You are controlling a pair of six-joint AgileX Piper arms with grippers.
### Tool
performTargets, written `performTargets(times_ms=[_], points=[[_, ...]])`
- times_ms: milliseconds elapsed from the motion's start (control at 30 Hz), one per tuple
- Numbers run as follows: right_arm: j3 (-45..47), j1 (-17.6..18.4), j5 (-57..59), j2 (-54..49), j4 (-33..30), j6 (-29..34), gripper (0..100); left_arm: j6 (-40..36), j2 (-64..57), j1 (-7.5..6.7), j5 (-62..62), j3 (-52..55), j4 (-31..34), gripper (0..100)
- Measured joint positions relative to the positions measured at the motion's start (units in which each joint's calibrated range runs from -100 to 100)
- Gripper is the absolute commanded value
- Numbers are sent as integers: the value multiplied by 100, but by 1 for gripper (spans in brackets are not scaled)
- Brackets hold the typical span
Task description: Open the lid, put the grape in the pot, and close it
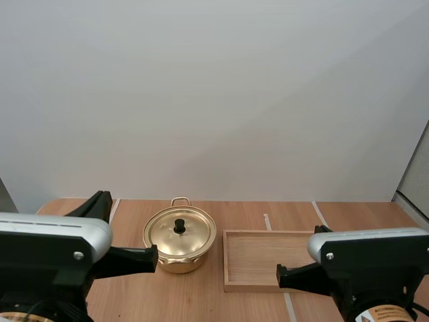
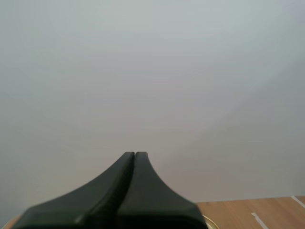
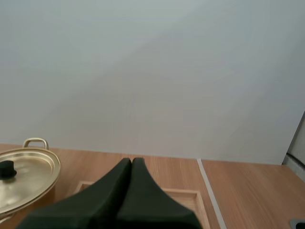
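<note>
Zero of three steps done: pot lidded, both grippers empty

None of the task looks started, as far as I can judge. The gold pot [image 1: 175,263] stands on the wooden table [image 1: 201,295]. Its lid [image 1: 193,236] is seated flat, with the black knob [image 1: 179,226] upright at the lid's centre. One loop handle [image 1: 179,200] shows at 12 o'clock on the rim. Opening, loading the grape and closing are all left to do.

The pot sits at 9 o'clock of the wooden tray [image 1: 258,255], just beside it, with a narrow strip of table between them. The tray's floor is bare wood.

My left gripper [image 1: 153,257] hangs at about 8 o'clock of the pot, tips pointing ahead past its left side. They do not touch it. Its fingers lie pressed together as one dark wedge, holding nothing.

My right gripper [image 1: 280,275] hovers with its tips at about 2 o'clock of the tray, by the far right corner. Its fingers are likewise closed on each other with nothing between them. Seen from the right wrist, the lid and knob lie off at 9 o'clock of that closed wedge, and the tray shows on both sides of it.

Count: one pot, one lid, one knob, one visible handle, one tray, two grippers.

My guess is that the knob is the first target, so one gripper's jaws must part before reaching it.
</note>
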Motion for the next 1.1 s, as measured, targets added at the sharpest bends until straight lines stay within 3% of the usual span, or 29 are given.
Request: performTargets(times_ms=[267,467,1100], points=[[1276,0,-1281,0,0,0,0,47,0,0,-926,1422,10,0],[1513,0,-946,0,238,0,0,47,11,0,-1396,2205,10,0],[1531,0,-174,0,482,0,0,-318,11,0,-68,2386,10,0]])
